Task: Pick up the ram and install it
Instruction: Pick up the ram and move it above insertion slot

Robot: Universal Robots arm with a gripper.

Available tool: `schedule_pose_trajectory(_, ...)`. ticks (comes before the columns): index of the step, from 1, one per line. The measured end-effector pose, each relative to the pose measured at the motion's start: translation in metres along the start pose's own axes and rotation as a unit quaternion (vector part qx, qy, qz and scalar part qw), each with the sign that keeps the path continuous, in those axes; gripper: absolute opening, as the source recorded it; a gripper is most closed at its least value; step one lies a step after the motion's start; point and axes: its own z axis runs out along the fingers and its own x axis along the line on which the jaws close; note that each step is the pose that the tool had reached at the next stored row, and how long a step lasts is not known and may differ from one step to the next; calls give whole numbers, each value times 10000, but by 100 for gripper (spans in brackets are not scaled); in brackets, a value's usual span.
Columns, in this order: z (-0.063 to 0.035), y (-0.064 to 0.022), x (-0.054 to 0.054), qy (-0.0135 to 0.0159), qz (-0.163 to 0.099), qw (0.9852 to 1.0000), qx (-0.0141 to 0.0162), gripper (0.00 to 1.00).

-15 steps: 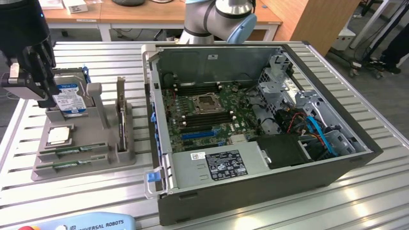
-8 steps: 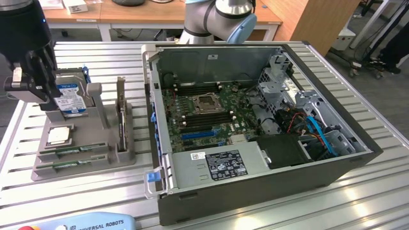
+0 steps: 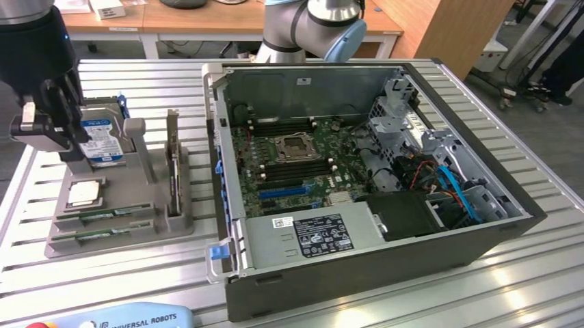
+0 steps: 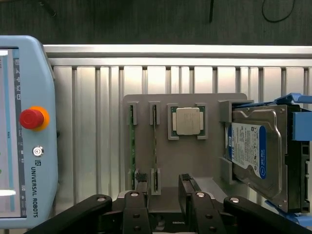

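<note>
Grey holder [image 4: 195,165] — processor [image 4: 188,121] between ram [image 4: 155,146] and hard drive [image 4: 256,156].

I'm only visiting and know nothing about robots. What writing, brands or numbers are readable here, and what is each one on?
"UNIVERSAL ROBOTS": on the light-blue handheld controller, below its red button; the same words show on it in the exterior view.
Blue label on the hard drive: print too small to read.
Black-and-white label on the silver box inside the computer: too small to read.
</note>
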Motion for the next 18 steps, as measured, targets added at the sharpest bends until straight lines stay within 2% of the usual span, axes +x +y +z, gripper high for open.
schedule_pose_trajectory(5,45,-2,0,0,0,10000,0,38)
schedule_pose_trajectory(10,47,-1,6,0,0,10000,1,38)
schedule_pose_trajectory(18,46,-5,109,0,-5,10000,1,38)
